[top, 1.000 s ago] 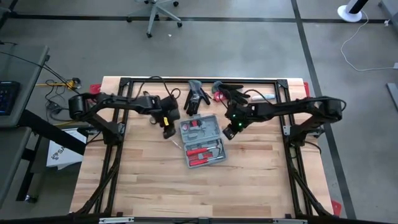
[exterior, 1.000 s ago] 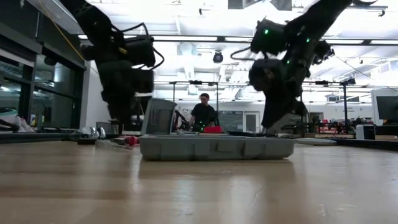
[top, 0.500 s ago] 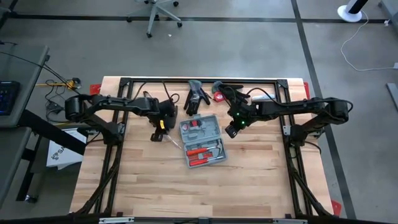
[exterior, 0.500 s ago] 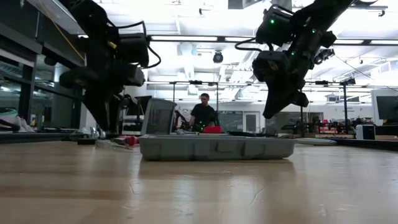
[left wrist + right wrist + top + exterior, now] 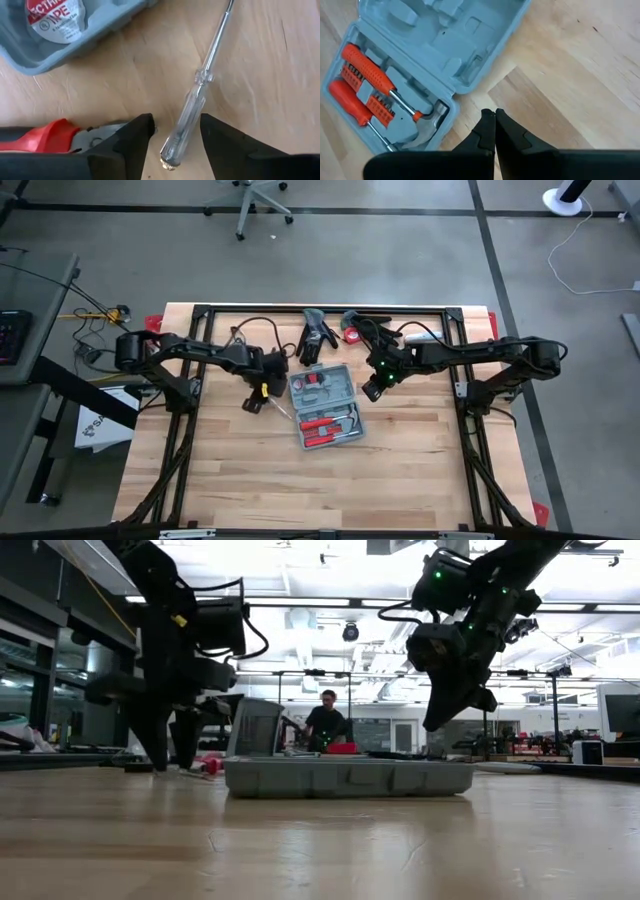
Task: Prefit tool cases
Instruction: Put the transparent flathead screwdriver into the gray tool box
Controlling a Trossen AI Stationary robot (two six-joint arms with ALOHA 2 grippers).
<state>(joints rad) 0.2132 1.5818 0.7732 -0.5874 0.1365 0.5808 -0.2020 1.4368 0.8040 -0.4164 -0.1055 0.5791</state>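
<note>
The grey-blue tool case (image 5: 328,405) lies open at mid-table, flat on its back, with red-handled tools and a hammer (image 5: 427,127) in its tray. A clear-handled screwdriver (image 5: 197,85) lies on the wood to the left of the case. My left gripper (image 5: 176,120) is open and points down. Its fingers stand either side of the screwdriver's handle end without touching it. My right gripper (image 5: 495,114) hangs shut over the wood at the case's right side (image 5: 368,392), clear of the table (image 5: 432,725).
A red-handled tool (image 5: 45,139) lies on the wood beside my left gripper's finger. A roll of tape (image 5: 52,17) sits in the case's corner. Black gloves (image 5: 315,335) lie at the far edge behind the case. Bare wood spreads toward the near edge.
My left gripper has opened, rolled about its own axis, and sunk toward the table, shifting a little toward the left and near edges, so that it stands over the screwdriver. My right gripper has risen a little from beside the case and stays shut. The case has not moved.
</note>
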